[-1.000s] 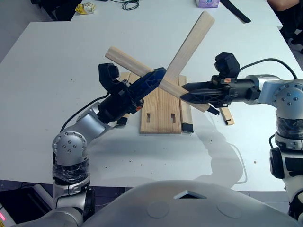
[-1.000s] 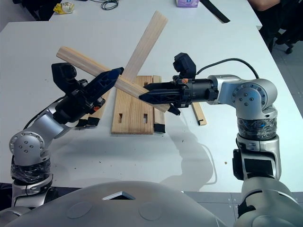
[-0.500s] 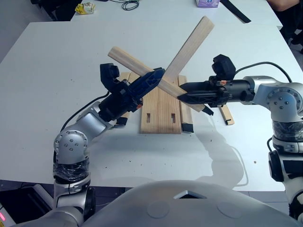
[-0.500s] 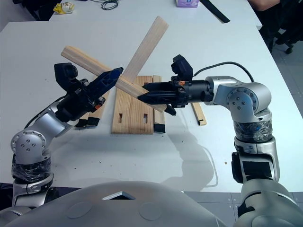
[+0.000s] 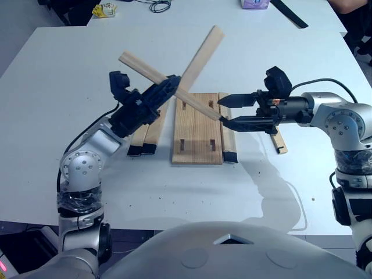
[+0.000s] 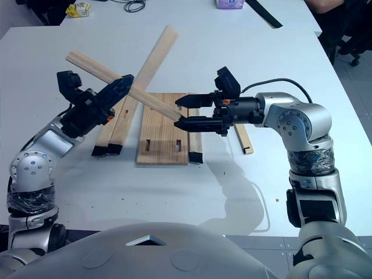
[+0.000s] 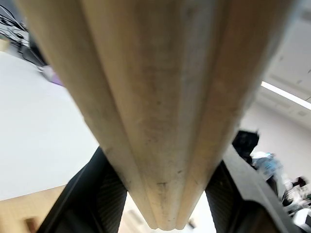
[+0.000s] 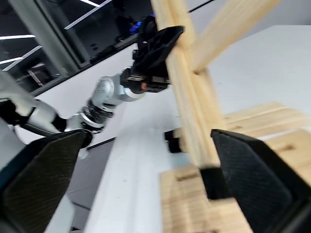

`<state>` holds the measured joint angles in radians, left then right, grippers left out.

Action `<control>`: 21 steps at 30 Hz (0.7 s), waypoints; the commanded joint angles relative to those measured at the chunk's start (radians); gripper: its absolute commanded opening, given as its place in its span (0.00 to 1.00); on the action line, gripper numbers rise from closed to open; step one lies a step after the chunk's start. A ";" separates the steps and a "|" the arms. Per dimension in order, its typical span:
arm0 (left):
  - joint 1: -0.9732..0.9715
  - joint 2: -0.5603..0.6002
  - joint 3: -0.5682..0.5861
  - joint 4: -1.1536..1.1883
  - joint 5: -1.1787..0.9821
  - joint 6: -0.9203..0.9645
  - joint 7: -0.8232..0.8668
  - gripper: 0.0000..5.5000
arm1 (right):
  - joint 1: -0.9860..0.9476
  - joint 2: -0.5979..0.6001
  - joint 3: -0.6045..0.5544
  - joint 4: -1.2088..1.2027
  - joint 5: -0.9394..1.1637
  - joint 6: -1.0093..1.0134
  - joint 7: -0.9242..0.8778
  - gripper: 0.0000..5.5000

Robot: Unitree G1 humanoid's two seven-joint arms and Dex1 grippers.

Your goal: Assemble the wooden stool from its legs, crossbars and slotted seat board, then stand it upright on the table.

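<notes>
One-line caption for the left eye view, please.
Left gripper holds a leg with a crossbar joined to it, raised over the table; open right gripper flanks the leg's lower end above the flat-lying slotted seat board.

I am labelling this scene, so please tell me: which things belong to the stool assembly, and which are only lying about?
For the job:
leg with joined crossbar, held in the left gripper
slotted seat board
two loose legs left of it
crossbar right of it

Lying about, at the far edge:
yellow packet
purple box
black strap
cables

White table (image 5: 70,75) under seat board (image 5: 197,131), legs (image 5: 145,136), crossbar (image 5: 280,142)
</notes>
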<state>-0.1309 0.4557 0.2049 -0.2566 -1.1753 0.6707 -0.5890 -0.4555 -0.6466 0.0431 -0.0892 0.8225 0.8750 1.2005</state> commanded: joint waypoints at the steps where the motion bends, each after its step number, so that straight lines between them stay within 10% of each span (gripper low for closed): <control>1: -0.026 0.067 0.010 0.026 0.078 -0.021 -0.111 0.38 | 0.005 -0.059 -0.012 0.047 -0.067 -0.069 0.041 0.93; 21: -0.019 0.272 -0.043 0.045 0.374 -0.200 -0.634 0.38 | 0.041 -0.086 -0.120 0.276 -0.257 -0.325 -0.008 0.93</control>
<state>-0.1670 0.7206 0.1667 -0.1890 -0.8222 0.4948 -1.2031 -0.3838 -0.7137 -0.0723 0.1686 0.5851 0.5657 1.1858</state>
